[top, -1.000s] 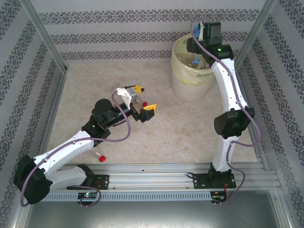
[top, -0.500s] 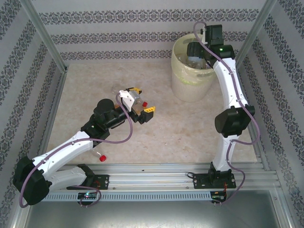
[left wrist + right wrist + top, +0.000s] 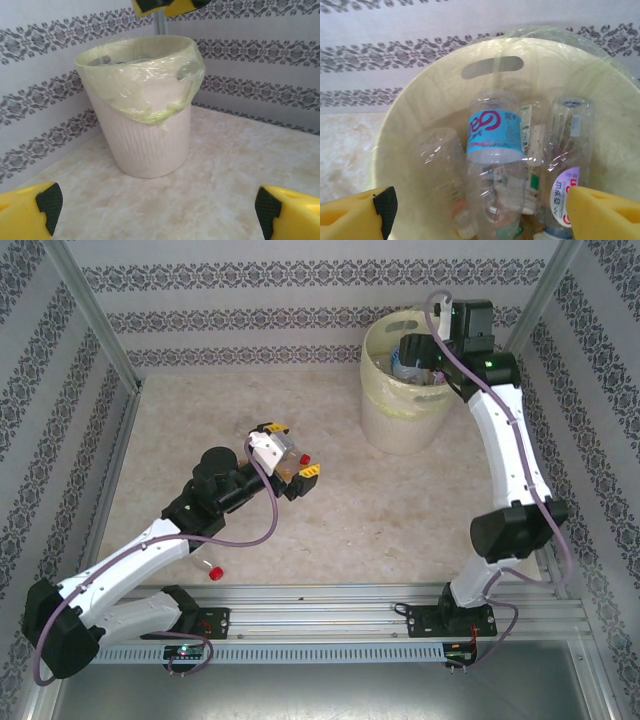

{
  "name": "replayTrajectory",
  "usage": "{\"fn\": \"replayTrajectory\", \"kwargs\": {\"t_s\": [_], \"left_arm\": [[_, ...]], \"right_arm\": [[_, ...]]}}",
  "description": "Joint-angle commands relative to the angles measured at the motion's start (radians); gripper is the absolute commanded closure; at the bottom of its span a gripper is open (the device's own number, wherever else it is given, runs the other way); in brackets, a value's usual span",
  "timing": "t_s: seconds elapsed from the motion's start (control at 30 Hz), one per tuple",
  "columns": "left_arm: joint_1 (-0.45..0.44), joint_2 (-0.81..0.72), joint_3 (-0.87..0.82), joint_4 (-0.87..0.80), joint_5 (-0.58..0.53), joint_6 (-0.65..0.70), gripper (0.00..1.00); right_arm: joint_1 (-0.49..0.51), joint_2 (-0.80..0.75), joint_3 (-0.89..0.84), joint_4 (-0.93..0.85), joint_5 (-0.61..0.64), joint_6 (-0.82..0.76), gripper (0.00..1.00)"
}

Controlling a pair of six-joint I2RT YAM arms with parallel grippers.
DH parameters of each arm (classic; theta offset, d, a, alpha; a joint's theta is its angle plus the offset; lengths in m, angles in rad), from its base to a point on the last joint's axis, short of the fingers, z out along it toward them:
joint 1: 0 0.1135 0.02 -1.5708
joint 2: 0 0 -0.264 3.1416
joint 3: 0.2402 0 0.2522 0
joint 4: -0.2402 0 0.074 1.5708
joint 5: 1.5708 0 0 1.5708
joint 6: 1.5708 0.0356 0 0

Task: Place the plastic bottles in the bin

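Note:
The pale-yellow bin (image 3: 400,422) stands at the back right with its liner folded over the rim. My right gripper (image 3: 412,352) hangs over its mouth. In the right wrist view that gripper (image 3: 480,205) is open, its yellow fingers wide apart. Below it several plastic bottles lie in the bin (image 3: 420,95), among them a blue-labelled bottle (image 3: 495,131). My left gripper (image 3: 290,452) is at mid table and open, and a red cap (image 3: 305,457) shows beside it. In the left wrist view this gripper (image 3: 156,206) has bare table between its fingers and faces the bin (image 3: 150,140).
A second red cap (image 3: 213,570), on what looks like a clear bottle, lies by the left arm near the front rail. Patterned walls and metal posts close in the table on three sides.
The right gripper let go of a blue-labelled bottle above the bin, and its arm swung to the right. The left gripper shifted slightly to the left.

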Motion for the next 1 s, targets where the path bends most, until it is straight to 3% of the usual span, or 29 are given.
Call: {"fn": "replayTrajectory", "kwargs": {"t_s": [0.0, 0.23, 0.43, 0.7, 0.97], "left_arm": [[0.01, -0.03, 0.033, -0.063, -0.074, 0.098, 0.0], [0.01, -0.068, 0.04, -0.147, -0.148, 0.098, 0.0], [0.009, -0.152, 0.07, -0.364, -0.163, -0.017, 0.0], [0.009, -0.347, 0.014, -0.622, -0.177, -0.188, 0.0], [0.009, -0.452, -0.056, -0.705, -0.211, -0.286, 0.0]], "right_arm": [[0.051, -0.113, -0.106, 0.096, -0.064, -0.026, 0.12], [0.189, -0.241, -0.28, 0.135, -0.18, -0.092, 0.12], [0.284, -0.261, -0.405, 0.193, -0.304, -0.102, 0.12], [0.403, -0.138, -0.427, 0.199, -0.38, -0.169, 0.12], [0.516, 0.072, -0.322, 0.121, -0.365, -0.27, 0.09]]}}
